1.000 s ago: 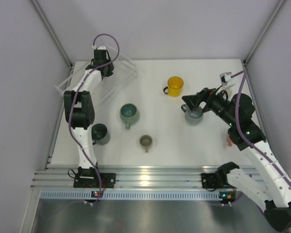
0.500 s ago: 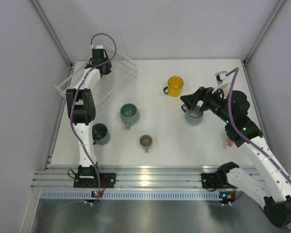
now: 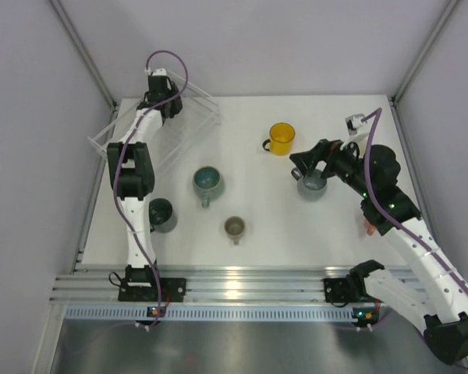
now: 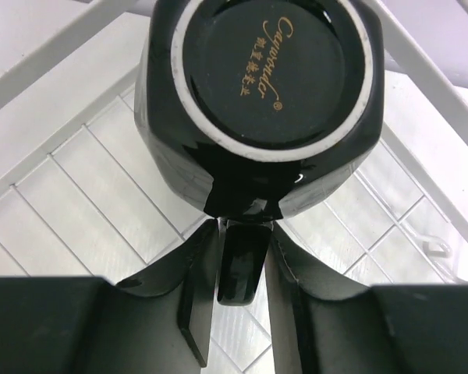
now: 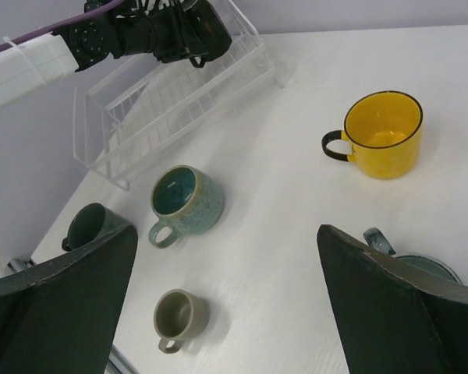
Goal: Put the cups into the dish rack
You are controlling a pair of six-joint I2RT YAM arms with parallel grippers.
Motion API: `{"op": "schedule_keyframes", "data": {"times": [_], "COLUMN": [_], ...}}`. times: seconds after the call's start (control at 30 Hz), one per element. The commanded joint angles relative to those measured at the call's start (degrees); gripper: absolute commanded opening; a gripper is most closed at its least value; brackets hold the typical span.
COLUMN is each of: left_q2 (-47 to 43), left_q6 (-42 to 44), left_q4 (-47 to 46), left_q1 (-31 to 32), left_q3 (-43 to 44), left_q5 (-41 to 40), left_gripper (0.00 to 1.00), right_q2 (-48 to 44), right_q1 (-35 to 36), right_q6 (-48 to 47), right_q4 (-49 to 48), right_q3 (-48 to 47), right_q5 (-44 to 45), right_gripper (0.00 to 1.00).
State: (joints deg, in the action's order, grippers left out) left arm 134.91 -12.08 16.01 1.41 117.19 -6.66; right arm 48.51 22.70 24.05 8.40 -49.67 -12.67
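Left fingers (image 4: 196,284) flank black cup (image 4: 257,86) handle above dish rack (image 4: 86,183).

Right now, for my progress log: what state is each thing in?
Rack: on the table, far left.
Black cup: upside down over the rack floor, handle between left fingers.
Yellow cup: upright, empty.
Teal cup: upright, empty.
Green cup: upright.
Olive cup: upright, empty.
Grey-blue cup: upright, below the right fingers.
Pink cup: mostly hidden.
Left fingers: flanking the handle, grip unclear.
Right fingers: wide open.
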Motion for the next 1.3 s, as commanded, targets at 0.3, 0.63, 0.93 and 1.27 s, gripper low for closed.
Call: {"op": "schedule_keyframes", "data": {"times": [0.3,0.63,0.93,1.27], "left_q2": [-9.92,-18.28,-29.35,-41.03], "left_q6": [-0.84,-4.09,-14.55,-13.32], "left_q4": [-4.41,-1.79,-1.24,1.04], "left_q1": [-0.27,-0.27,0.08,12.11], "left_q3": [-3.36,-10.14,-22.34,-35.26], "left_q5": [1.65,2.87,31.85,36.89], "left_gripper": [0.38,0.40,0.42,0.53], "right_q2": [2.55,7.90,12.83,20.30], "right_q1": [-0.55,-0.64,-2.22,-8.89], "right_q6": [3.45,11.63,11.37,2.67], "right_q4": [6.26,18.74,22.01,22.27], "right_q3": [-5.35,-11.58,-15.11,-18.44], "right_q5": [7.12,18.98,22.78,16.80], "right_gripper": [1.00,0.99,0.99,0.99]}}
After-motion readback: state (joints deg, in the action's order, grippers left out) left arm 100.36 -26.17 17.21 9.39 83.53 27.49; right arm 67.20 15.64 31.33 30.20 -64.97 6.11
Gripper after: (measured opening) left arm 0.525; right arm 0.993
